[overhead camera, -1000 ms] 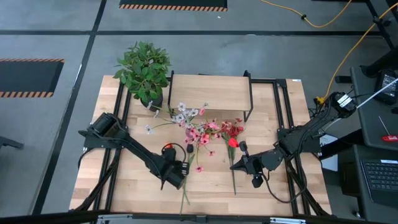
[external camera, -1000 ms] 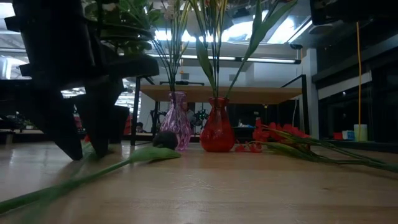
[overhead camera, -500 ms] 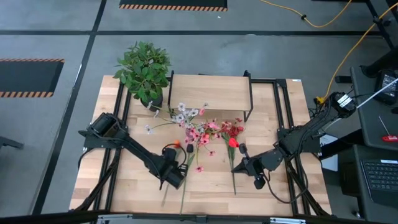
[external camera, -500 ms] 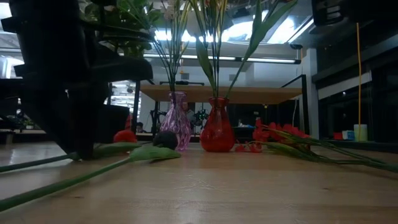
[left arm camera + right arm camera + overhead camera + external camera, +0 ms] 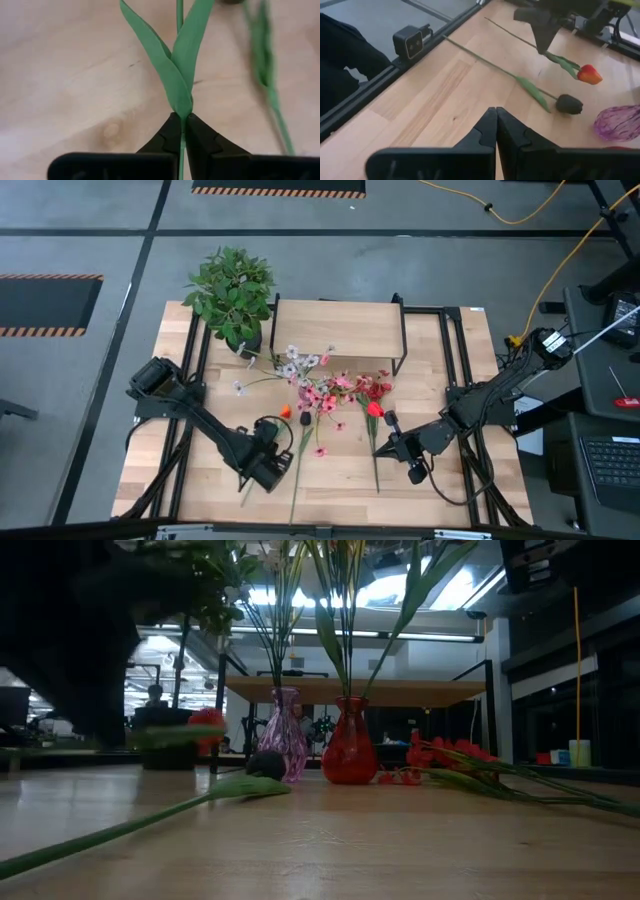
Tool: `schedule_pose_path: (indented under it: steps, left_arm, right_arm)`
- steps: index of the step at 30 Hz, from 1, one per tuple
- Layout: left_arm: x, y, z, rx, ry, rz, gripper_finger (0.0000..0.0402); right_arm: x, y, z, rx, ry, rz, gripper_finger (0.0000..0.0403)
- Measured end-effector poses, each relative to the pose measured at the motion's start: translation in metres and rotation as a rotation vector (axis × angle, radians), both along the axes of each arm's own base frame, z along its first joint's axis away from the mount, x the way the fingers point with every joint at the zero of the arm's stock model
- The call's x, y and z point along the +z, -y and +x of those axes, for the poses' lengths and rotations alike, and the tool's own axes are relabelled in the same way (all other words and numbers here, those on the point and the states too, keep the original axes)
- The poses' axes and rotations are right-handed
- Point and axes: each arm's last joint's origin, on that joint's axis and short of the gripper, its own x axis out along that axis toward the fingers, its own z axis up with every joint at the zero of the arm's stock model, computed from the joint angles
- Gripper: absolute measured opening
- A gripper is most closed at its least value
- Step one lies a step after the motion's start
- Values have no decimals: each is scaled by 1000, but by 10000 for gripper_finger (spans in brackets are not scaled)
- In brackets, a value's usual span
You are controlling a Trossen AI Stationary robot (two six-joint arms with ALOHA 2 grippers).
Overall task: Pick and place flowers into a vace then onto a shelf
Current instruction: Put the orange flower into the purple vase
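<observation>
Light-wood tabletop (image 5: 340, 470), grey floor (image 5: 100, 230)

My left fingers (image 5: 181, 131) pinch a flower stem (image 5: 180, 15) at the front left of the table (image 5: 440, 480). Another flower (image 5: 540, 95) lies just beside it. Behind stand two vases (image 5: 318, 740) with flowers (image 5: 325, 385), before the shelf (image 5: 335, 328). A potted plant (image 5: 232, 292) sits at the back left corner. My right gripper (image 5: 378, 447) rests front right.
</observation>
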Motion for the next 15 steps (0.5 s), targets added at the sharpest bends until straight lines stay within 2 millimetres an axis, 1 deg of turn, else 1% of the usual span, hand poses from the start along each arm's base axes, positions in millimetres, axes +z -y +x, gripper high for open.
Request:
schedule_pose_path:
  steps: [4,8,12,15]
  left_arm:
    - [17,3,-8,-117,41,59,5]
    - [35,1,-15,-188,103,154,4]
    - [51,1,-23,-261,173,274,4]
    - [57,4,-28,-295,237,397,4]
  right_arm:
    - [1,0,0,1,11,7,7]
    - [1,-1,1,1,13,9,7]
    - [2,-1,1,1,18,13,7]
    - [2,-1,1,-1,17,15,7]
